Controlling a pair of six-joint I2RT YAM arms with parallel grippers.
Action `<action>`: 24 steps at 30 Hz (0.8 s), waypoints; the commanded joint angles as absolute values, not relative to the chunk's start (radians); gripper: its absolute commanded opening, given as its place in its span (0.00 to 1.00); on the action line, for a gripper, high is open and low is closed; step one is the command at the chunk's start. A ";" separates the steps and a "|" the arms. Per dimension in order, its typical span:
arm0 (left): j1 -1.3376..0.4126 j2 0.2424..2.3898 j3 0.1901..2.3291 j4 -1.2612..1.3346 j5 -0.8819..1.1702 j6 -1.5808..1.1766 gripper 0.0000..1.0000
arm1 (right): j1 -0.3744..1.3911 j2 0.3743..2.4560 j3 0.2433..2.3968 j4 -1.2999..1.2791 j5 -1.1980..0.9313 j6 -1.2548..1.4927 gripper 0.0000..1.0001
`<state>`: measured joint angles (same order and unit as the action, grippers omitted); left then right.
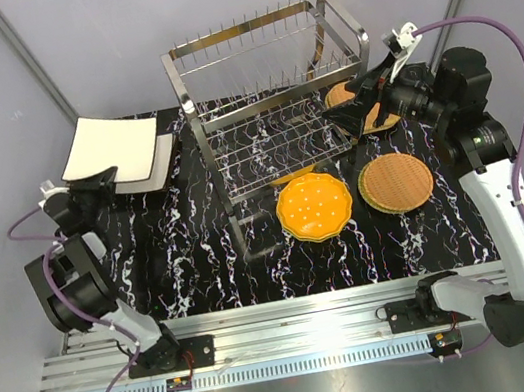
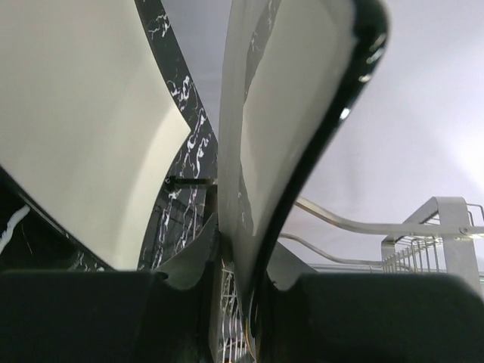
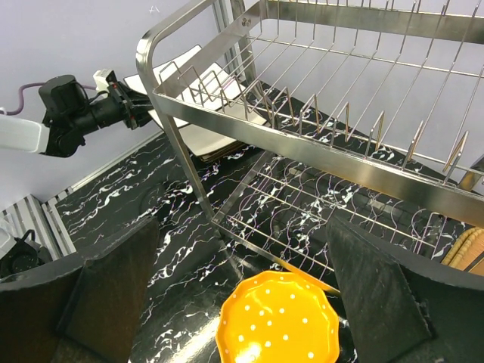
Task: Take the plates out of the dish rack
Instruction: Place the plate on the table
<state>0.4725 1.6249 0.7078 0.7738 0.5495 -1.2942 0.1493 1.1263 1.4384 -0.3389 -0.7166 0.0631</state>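
Black marbled surface [image 1: 202, 257] under grey walls; we list what it carries. Centre: the dish rack [image 1: 269, 93], steel wire, two tiers. Left of it: the left tool [image 1: 102, 180], nearly closed on the near edge of a square cream plate [image 1: 116, 145] with a dark rim, held over a second square plate [image 1: 166, 157]. At the rack's right end: the right tool [image 1: 355, 119], spread wide, gripping nothing. Before the rack, side by side and flat: an orange scalloped plate [image 1: 315, 207] and a tan woven plate [image 1: 395, 183]
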 commanded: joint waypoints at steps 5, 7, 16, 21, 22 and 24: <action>0.439 1.713 0.891 0.999 0.580 -1.235 0.00 | 0.143 1.121 1.453 -0.305 -0.695 0.041 1.00; 0.433 1.749 0.917 0.982 0.571 -1.224 0.00 | 0.144 1.127 1.459 -0.311 -0.693 0.037 1.00; 0.403 1.857 0.996 0.933 0.528 -1.197 0.00 | 0.144 1.147 1.482 -0.330 -0.681 0.025 1.00; 0.393 1.891 1.019 0.914 0.505 -1.186 0.00 | 0.144 1.150 1.485 -0.333 -0.675 0.017 1.00; 0.394 1.897 1.022 0.908 0.500 -1.184 0.00 | 0.144 1.152 1.483 -0.333 -0.675 0.017 1.00; 0.391 1.904 1.028 0.899 0.492 -1.178 0.00 | 0.143 1.152 1.483 -0.334 -0.675 0.017 1.00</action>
<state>0.3950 1.9308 0.9390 0.6807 0.5003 -1.1896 0.1493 1.1519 1.4452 -0.3462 -0.6968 0.0368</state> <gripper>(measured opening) 0.177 0.994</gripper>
